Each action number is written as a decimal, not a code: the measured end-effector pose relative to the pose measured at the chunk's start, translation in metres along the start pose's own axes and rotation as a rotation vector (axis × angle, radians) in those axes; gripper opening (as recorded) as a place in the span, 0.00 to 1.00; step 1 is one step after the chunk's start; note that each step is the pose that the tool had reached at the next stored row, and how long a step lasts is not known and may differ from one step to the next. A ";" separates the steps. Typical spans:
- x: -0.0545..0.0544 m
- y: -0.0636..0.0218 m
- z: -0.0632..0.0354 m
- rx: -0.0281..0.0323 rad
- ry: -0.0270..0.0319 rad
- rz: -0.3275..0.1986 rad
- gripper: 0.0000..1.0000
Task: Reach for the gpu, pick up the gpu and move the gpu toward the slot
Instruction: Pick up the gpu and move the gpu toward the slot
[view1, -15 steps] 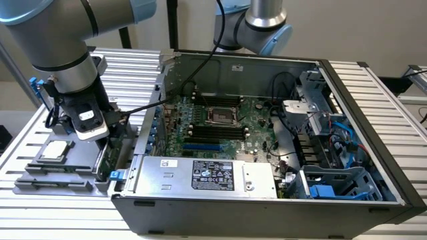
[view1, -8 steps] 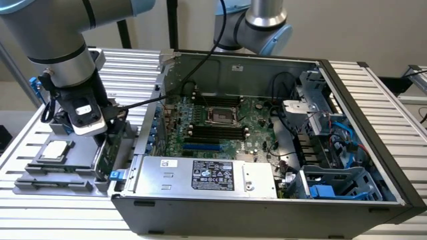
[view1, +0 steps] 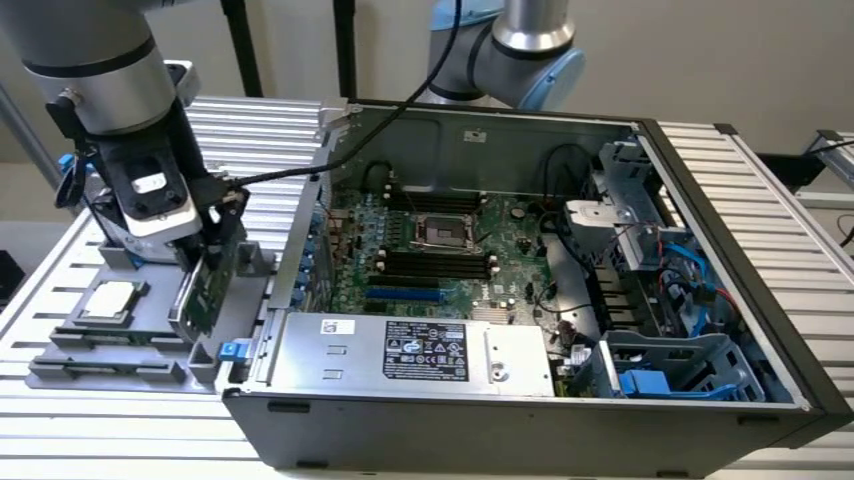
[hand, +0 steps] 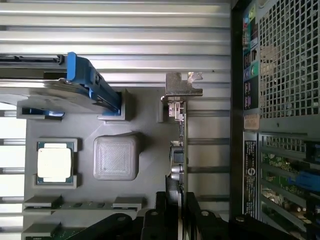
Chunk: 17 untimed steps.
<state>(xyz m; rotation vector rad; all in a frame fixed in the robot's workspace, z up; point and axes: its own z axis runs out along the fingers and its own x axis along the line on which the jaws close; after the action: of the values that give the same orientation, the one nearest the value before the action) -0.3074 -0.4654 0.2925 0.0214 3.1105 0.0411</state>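
The gpu (view1: 200, 293) is a thin green card held on edge above the grey fixture tray (view1: 107, 368), at the exterior view's left, just outside the open computer case. In the wrist view the gpu (hand: 181, 145) appears edge-on, its silver bracket (hand: 182, 90) at the far end clear of the tray's holder. My gripper (view1: 203, 252) hangs straight over the card's top edge. My gripper (hand: 181, 202) has one black finger on each side of the board, pressed close against it. The blue slot (view1: 400, 295) lies on the motherboard inside the case.
The tray holds a square silver chip (hand: 55, 164) and a silver hard drive with a blue frame (hand: 85, 82). The black case wall (hand: 237, 125) rises right beside the card. Cables, a power supply (view1: 414, 350) and drive cages crowd the case. A second arm's base (view1: 514, 50) stands behind.
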 end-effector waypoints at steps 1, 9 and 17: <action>0.000 0.0001 -0.0046 0.0002 0.0002 0.000 0.27; -0.004 0.0011 -0.0407 0.0000 0.0001 0.000 0.27; -0.007 0.0018 -0.0665 -0.0009 0.0007 0.000 0.27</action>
<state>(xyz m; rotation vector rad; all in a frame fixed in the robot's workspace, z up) -0.3026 -0.4654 0.3592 0.0214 3.1112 0.0425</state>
